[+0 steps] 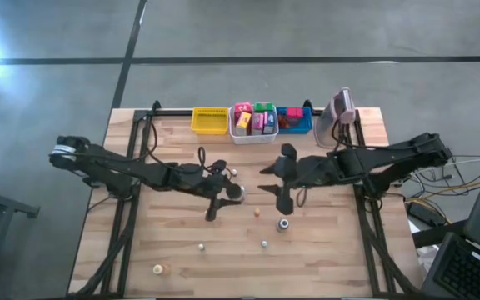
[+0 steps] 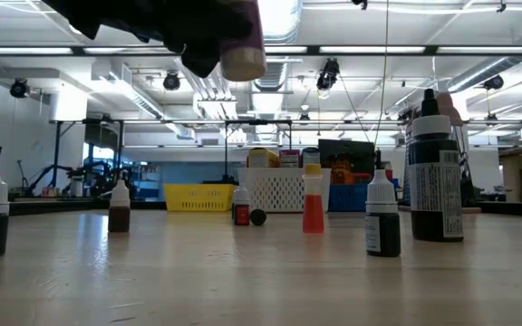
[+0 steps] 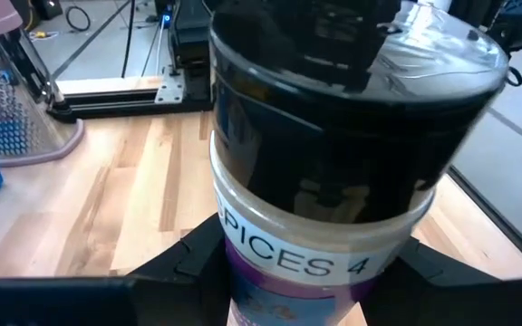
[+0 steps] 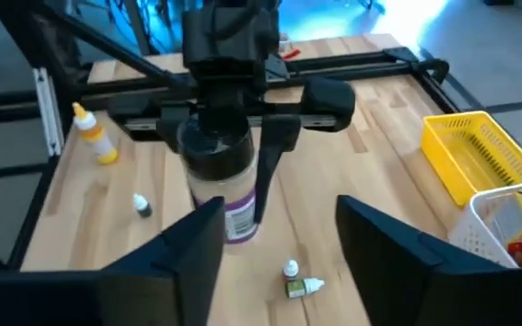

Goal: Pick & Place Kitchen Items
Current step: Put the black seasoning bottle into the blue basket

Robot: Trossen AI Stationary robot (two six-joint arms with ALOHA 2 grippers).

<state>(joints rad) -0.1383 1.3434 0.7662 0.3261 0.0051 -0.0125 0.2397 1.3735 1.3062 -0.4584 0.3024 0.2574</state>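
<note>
Left pincer [image 4: 234,149]: clamped on a cylindrical spice jar [image 3: 333,181] with black lid and white-and-purple label, held clear above the wooden counter [image 1: 323,267].
Jar label: reads "PICES 4"; the rest is hidden.
Right pincer [image 1: 272,182]: fingers spread wide, empty, facing the jar, just beside it.
Small dropper bottles [image 4: 302,287]: on the counter below and between the pincers; one with green label lies flat, writing too small to read.
Yellow squeeze bottle [image 4: 92,134]: upright beyond the left pincer.
Yellow mesh bin [image 4: 474,163]: at the back edge of the counter, beside the white basket.
</note>
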